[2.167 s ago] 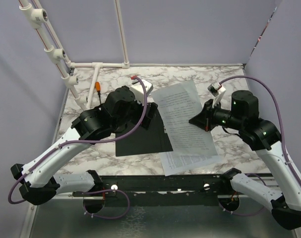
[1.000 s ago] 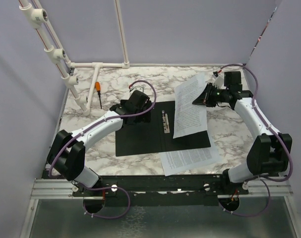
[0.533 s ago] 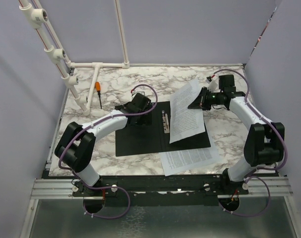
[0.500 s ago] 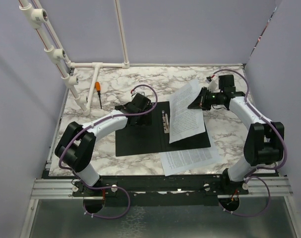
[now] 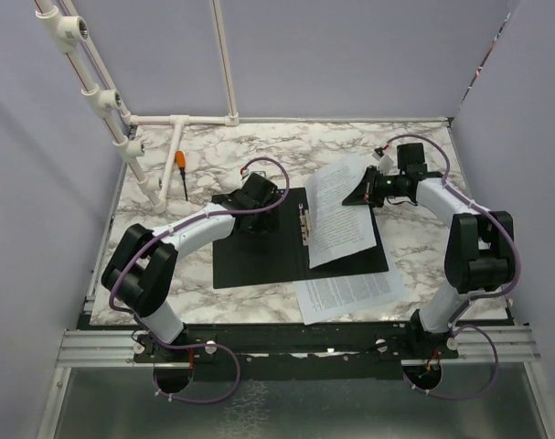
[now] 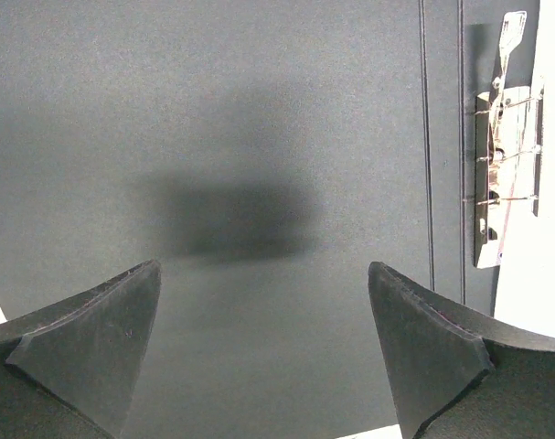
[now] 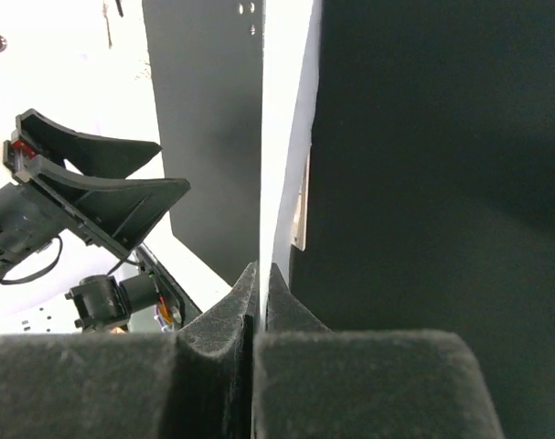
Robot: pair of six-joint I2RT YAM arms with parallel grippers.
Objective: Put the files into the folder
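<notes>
The folder (image 5: 259,251) lies open on the table, black inside up, its metal spine clip (image 5: 304,224) near the middle. My right gripper (image 5: 362,190) is shut on the far right edge of a white printed sheet (image 5: 336,212) and holds it tilted over the folder's right half. In the right wrist view the sheet (image 7: 282,137) runs edge-on out of the pinched fingers (image 7: 233,315). Another printed sheet (image 5: 350,291) lies flat at the folder's near right corner. My left gripper (image 5: 250,203) is open, low over the folder's left half (image 6: 259,183), clip (image 6: 501,183) at right.
An orange-handled screwdriver (image 5: 181,169) lies at the far left of the marble table (image 5: 423,256). A white pipe frame (image 5: 131,137) stands at the back left. Purple walls close in the sides and back.
My right gripper has carried the sheet leftward and lower over the folder's right half, now less steep. My left arm has stretched out and its gripper rests over the folder's left half.
</notes>
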